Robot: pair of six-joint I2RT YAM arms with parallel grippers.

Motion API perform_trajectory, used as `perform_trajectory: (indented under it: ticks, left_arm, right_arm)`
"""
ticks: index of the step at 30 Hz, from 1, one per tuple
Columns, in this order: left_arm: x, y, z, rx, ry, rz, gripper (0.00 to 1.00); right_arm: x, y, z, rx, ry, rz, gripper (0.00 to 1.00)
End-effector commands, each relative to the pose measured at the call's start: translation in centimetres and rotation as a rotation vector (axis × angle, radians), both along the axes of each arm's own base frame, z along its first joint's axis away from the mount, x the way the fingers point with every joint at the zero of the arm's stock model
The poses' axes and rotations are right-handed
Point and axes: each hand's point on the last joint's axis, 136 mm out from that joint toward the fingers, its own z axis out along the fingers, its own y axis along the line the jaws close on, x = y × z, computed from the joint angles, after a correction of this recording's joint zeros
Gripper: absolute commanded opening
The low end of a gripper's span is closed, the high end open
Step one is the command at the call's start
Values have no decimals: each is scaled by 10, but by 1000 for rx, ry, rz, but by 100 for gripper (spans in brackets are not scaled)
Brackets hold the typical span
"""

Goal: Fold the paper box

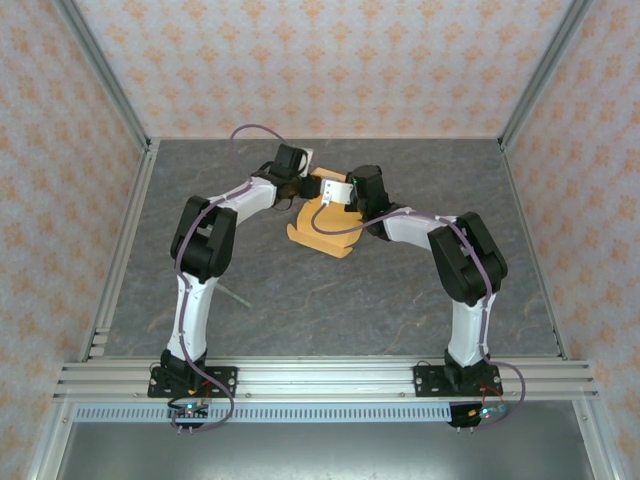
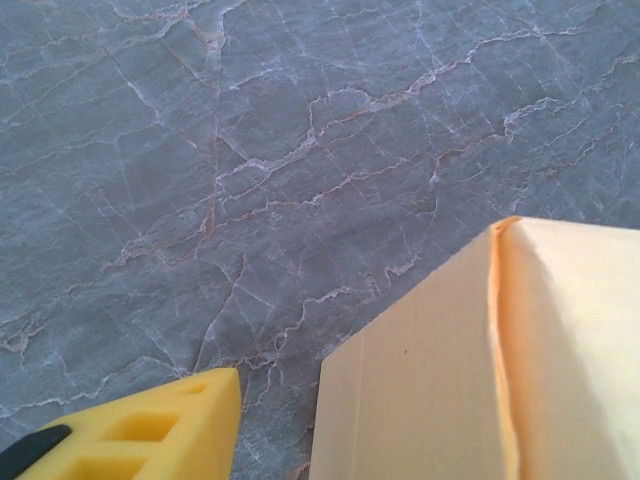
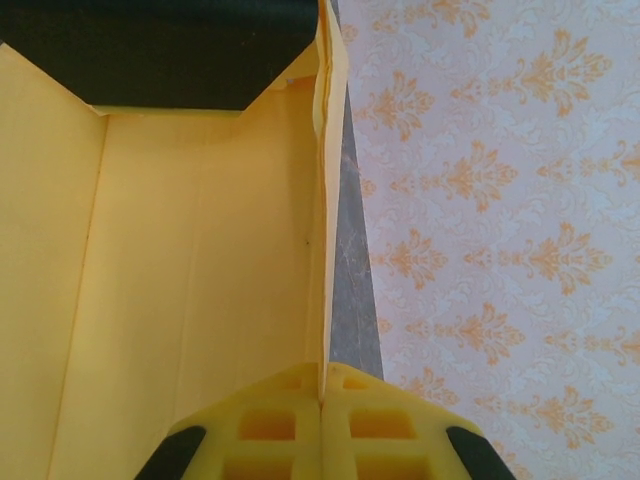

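The paper box [image 1: 322, 232] is an orange-yellow, partly folded sheet lying mid-table between the two arms. My right gripper [image 3: 322, 385] is shut on the thin edge of one upright wall of the paper box [image 3: 200, 250], whose inner panels spread to the left. My left gripper [image 1: 300, 187] is at the box's far left side. In the left wrist view one yellow finger [image 2: 160, 425] stands clear of a pale outer panel of the paper box [image 2: 450, 380], with bare table between them. The other finger is hidden, and the jaws look open.
The dark grey marbled table [image 1: 300, 300] is walled by patterned panels [image 1: 330, 60] at the back and both sides. Aluminium rails [image 1: 320, 375] run along the near edge where the arm bases sit.
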Motion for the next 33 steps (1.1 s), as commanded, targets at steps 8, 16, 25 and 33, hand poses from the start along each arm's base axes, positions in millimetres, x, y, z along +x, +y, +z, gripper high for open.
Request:
perform_trajectory:
  ticks: [8,16,25,33]
  left_arm:
    - [-5,6,25,-23,-39,-75,56]
    - [-1,-2,24,-30,-55,-128,41]
    - [12,-12,27,-52,-75,-155,31]
    - [12,-18,27,-62,-76,-176,20]
  right_arm:
    - [3,-12,13,-10,9,-46,0]
    - [2,-11,12,-8,13,-40,0]
    - [1,-9,11,-3,21,-32,0]
    - [2,-9,13,-2,19,-34,0]
